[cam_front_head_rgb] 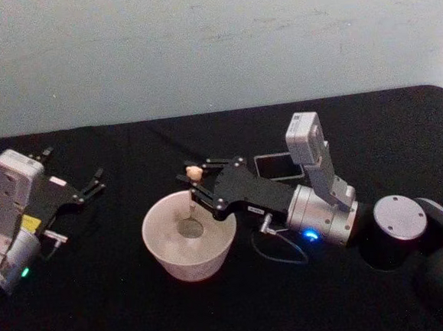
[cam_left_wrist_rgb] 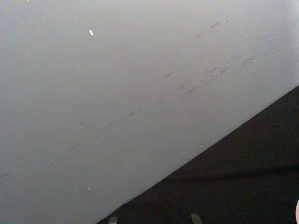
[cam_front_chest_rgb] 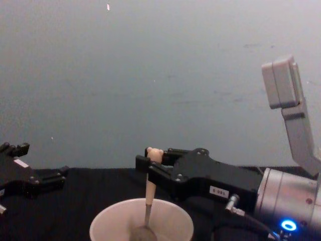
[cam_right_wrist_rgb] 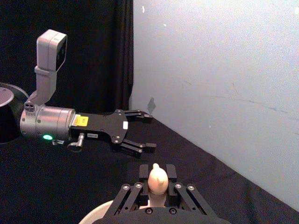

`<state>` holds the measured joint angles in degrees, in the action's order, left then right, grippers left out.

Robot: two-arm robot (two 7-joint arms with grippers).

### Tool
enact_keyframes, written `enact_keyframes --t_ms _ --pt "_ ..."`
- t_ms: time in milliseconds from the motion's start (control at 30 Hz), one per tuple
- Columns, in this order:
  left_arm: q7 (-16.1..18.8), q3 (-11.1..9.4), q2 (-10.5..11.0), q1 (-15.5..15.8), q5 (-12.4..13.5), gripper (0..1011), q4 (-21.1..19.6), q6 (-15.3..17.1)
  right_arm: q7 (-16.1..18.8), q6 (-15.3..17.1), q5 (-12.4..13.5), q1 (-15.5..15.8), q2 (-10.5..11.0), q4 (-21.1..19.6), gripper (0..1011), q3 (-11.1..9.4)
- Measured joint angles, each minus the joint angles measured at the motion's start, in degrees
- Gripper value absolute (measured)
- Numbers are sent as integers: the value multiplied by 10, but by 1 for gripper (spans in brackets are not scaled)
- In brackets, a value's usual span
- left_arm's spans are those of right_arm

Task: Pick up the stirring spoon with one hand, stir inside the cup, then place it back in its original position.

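One stirring spoon [cam_front_chest_rgb: 149,192], pinched high, standing in the cup [cam_front_head_rgb: 185,266].
The right tool [cam_front_head_rgb: 194,179] is clamped just under the spoon's bear-head top, with the metal bowl down inside the cup on the counter [cam_front_head_rgb: 103,313]. The spoon looks light, stiff and smooth, so a firm hold near the top suits it. The thin-walled cup may nudge easily. The left tool [cam_front_head_rgb: 97,183] rests well aside, fingers spread.

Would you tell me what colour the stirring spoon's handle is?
Pale peach; the stirring spoon shows best in the chest view.
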<state>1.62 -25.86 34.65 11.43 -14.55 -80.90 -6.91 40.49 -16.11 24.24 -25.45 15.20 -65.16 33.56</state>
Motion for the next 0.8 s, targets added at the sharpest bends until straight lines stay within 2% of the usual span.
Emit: enact_keyframes --t_ms 333,800 --pt "0 0 0 0 0 1001 0 0 -3 -1 -3 5 3 -8 214 -11" --pt "0 0 0 0 0 1001 0 0 4 13 15 46 45 -73 214 -29"
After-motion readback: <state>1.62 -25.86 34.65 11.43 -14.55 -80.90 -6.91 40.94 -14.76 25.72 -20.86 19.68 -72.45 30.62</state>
